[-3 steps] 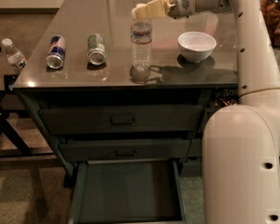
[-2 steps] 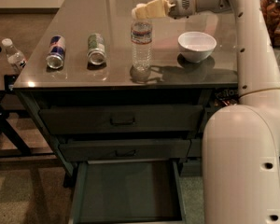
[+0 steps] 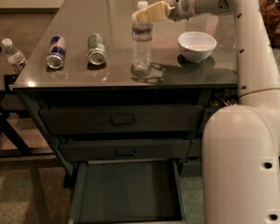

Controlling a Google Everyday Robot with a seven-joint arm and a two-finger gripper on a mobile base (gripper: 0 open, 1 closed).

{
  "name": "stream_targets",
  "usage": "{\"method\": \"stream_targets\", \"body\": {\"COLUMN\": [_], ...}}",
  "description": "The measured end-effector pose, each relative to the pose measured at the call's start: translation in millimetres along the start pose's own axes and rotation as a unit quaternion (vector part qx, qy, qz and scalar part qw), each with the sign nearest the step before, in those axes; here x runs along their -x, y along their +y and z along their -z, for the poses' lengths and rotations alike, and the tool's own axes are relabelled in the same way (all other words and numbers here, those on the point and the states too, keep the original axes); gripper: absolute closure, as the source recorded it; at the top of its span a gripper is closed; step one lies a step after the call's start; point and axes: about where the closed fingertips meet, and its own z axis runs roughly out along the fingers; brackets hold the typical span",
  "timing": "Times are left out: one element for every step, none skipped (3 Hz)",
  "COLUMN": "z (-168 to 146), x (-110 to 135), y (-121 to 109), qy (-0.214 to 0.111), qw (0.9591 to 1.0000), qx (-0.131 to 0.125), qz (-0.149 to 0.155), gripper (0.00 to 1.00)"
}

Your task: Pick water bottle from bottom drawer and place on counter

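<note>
Looking down on a dark drawer cabinet, I see the water bottle (image 3: 142, 45) standing upright on the glossy grey worktop (image 3: 84, 13), near its middle. Its white cap shows just above my claw (image 3: 148, 14), which reaches in from the right and covers the bottle's neck. The claw overlaps the bottle there, and I cannot tell whether it is gripping the bottle or merely sits against it.

Left of the bottle two cans lie on their sides, a blue one (image 3: 56, 52) and a green one (image 3: 96, 49), apart from each other. A white bowl (image 3: 197, 45) sits to the bottle's right, under the arm (image 3: 245, 55). The arm and the robot's pale body fill the right side and hide that end of the cabinet.

Below the worktop, two handled drawers (image 3: 122, 119) are shut. The bottom drawer (image 3: 128, 190) is pulled out with a bare floor; its front is cut off by the lower edge.

At far left, off the worktop, a second small bottle (image 3: 13, 55) rests tilted on something dark and hard to make out. A jar (image 3: 275, 13) at top right is cut off.
</note>
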Motion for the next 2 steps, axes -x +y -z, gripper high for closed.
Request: {"method": "stream_targets", "body": {"z": [-0.1, -0.1], "x": [0.0, 0.0], "y": [0.0, 0.0], "qy": [0.000, 0.000], "qw": [1.0000, 1.0000], "qx": [0.000, 0.000], "qz": [0.000, 0.000], "gripper": [0.00, 0.00]}}
